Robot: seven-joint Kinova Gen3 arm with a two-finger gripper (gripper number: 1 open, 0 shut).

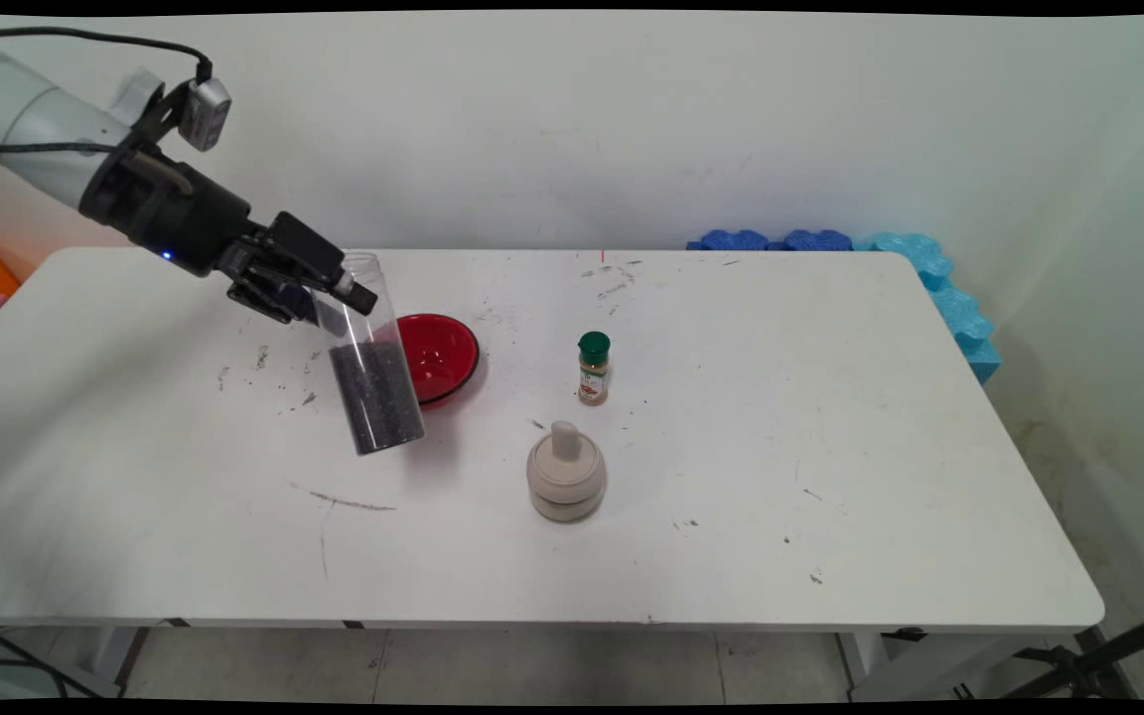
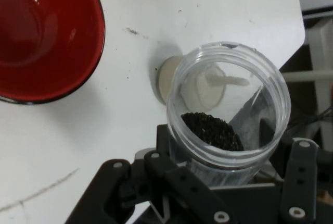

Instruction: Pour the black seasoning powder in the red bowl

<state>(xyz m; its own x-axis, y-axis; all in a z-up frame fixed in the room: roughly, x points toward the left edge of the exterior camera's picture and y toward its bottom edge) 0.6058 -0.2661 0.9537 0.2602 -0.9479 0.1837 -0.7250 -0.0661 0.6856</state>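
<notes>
My gripper is shut on a clear plastic jar, gripping it near its open top. The jar is lifted off the table, slightly tilted, and about half full of dark grains. In the hand view I look down into the jar's open mouth with the dark grains at its bottom, and the gripper clamps it from below. A red bowl stands just right of the jar and looks empty; in the hand view the red bowl fills the upper left.
A small spice bottle with a green cap stands right of the bowl. A beige lidded pot with a knob sits nearer the front. Blue foam pieces lie along the table's far right edge. Dark specks dot the tabletop.
</notes>
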